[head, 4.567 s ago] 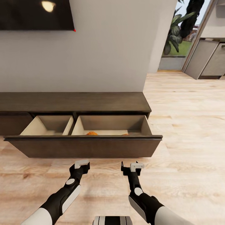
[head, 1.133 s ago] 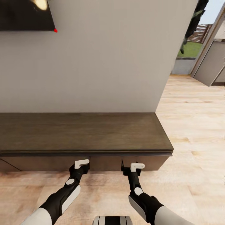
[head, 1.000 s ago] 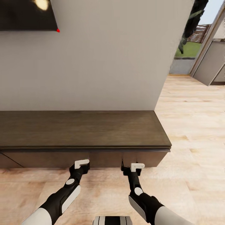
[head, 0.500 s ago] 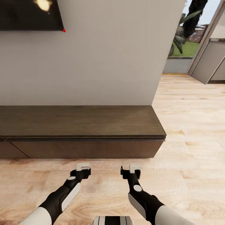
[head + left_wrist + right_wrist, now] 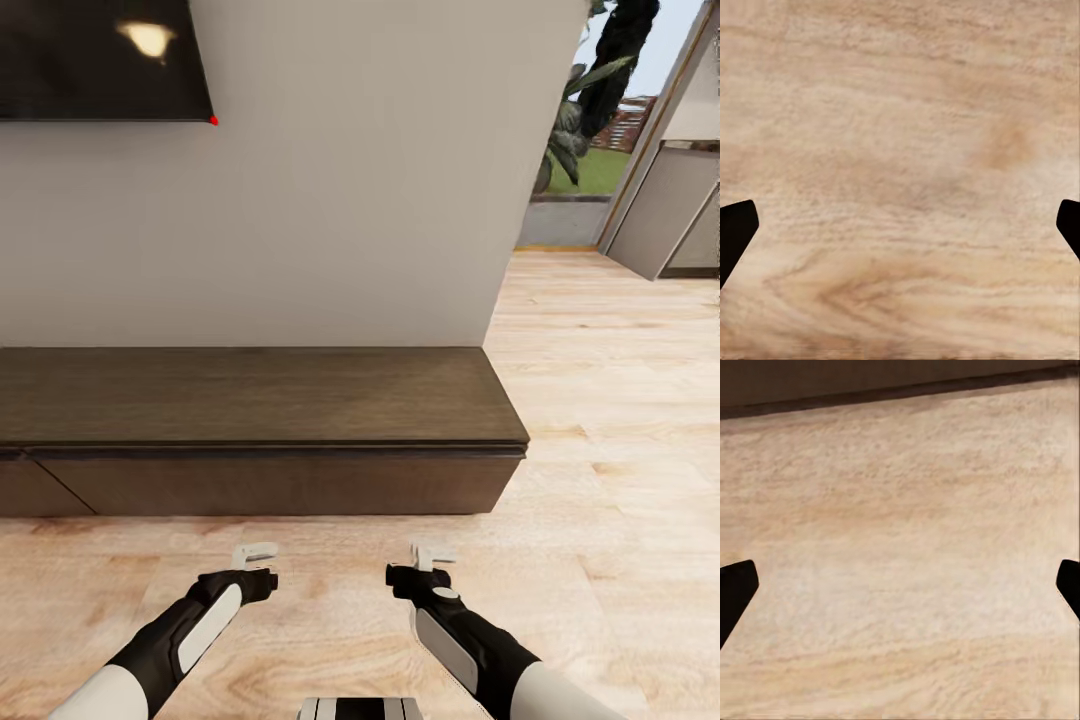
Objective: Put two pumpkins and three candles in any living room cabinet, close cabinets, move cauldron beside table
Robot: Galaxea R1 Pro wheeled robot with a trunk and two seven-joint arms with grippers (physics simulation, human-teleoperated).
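The cabinet (image 5: 260, 400) is a long, low, dark-brown unit against the wall, and its plain front panels (image 5: 280, 485) sit flush and shut. My left gripper (image 5: 255, 552) and right gripper (image 5: 432, 550) hover over the wooden floor a short way in front of it, touching nothing. Both are open and empty. In the left wrist view the dark fingertips (image 5: 733, 229) stand wide apart over bare floorboards. The right wrist view shows the cabinet's lower edge (image 5: 870, 379) beyond the floor. The pumpkins, candles, cauldron and table are out of view.
A black screen (image 5: 100, 60) hangs on the pale wall (image 5: 350, 200) above the cabinet. To the right the wall ends, and light wooden floor (image 5: 600, 450) runs toward a glass opening with plants (image 5: 590, 110) and a grey cupboard (image 5: 665, 210).
The wide drawer that stood open earlier is now shut. Over the last second the camera has drawn back from the cabinet, and both grippers have dropped lower and away from its front.
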